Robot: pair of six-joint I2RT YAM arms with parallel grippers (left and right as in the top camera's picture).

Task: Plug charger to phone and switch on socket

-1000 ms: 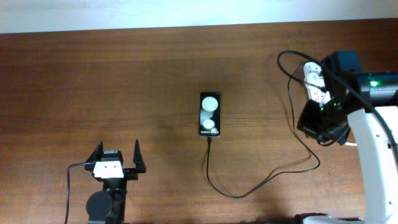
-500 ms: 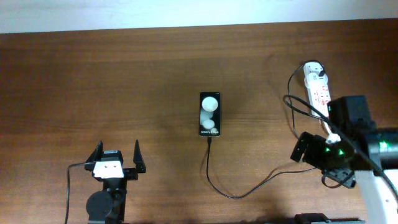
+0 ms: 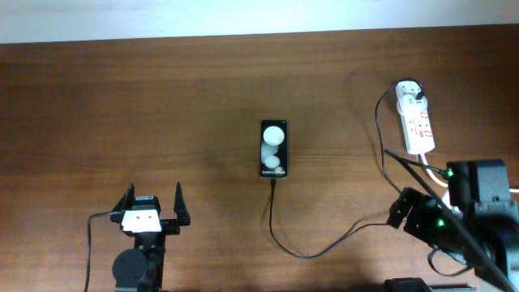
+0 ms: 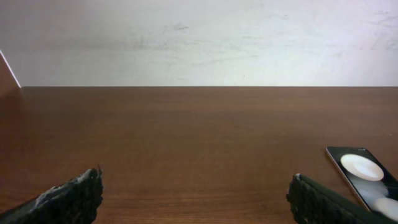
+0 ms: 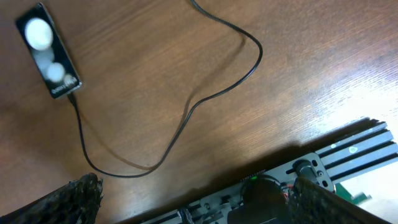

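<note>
While the flat black rectangular phone (image 3: 274,149) lies face-up on the brown wood-grain counter (image 3: 162,97), the thin black charger (image 3: 324,247) cable meets its near short edge and loops rightward to the white oblong socket (image 3: 415,122), well to the phone's right. The left jaws, nearer than the phone and to its left, stand wide open and empty. The right jaws, nearer and to its right, are likewise spread, gripping nothing.

2 black arms (image 3: 138,264), white wrist block (image 3: 139,217), ridged black fingers (image 4: 68,198).
</note>
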